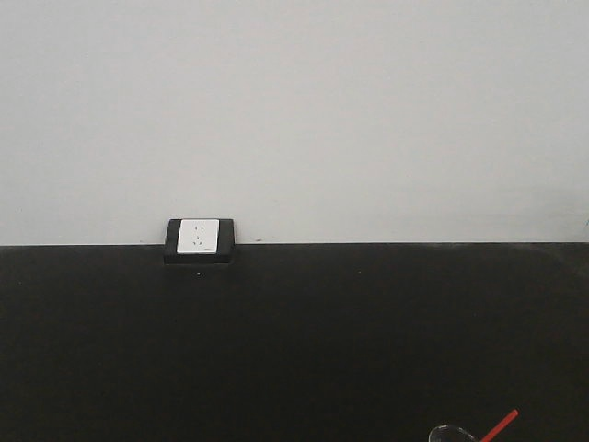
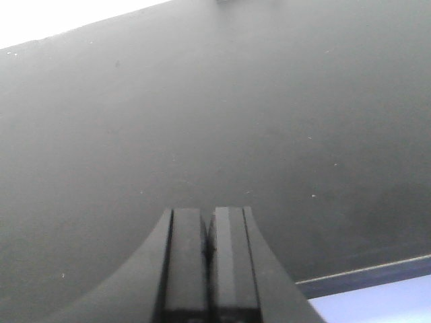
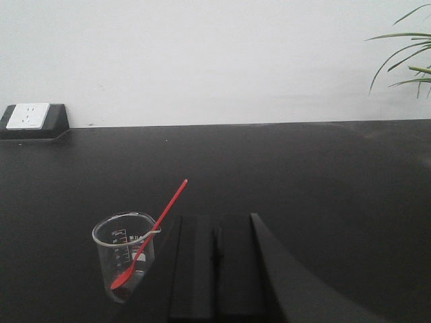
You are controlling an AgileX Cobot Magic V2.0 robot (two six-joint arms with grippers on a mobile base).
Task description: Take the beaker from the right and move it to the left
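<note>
1. The beaker [image 3: 124, 256], of clear glass with printed graduations, is shown upright on the black counter [image 3: 303, 175]. In the right wrist view it stands just beside the outer left edge of the right pincer [image 3: 217, 225]; whether the two touch cannot be told.
2. A red stir stick [image 3: 158, 229] is seen leaning in the beaker, its spoon end at the bottom and its shaft rising past the rim toward the upper right.
3. The fingers of the right pincer are pressed together, with nothing gripped between them.
4. The left pincer [image 2: 209, 222] is likewise pressed together and holds nothing. Bare counter lies beneath it, and the counter's edge is visible at lower right.
5. In the front-facing view, only the beaker's rim and the top of the stick are caught at the bottom right.
6. A white socket in a black housing [image 1: 200, 239] is set where the counter meets the pale wall [image 1: 294, 110].
7. Green plant leaves [image 3: 407, 54] enter at the upper right of the right wrist view.
</note>
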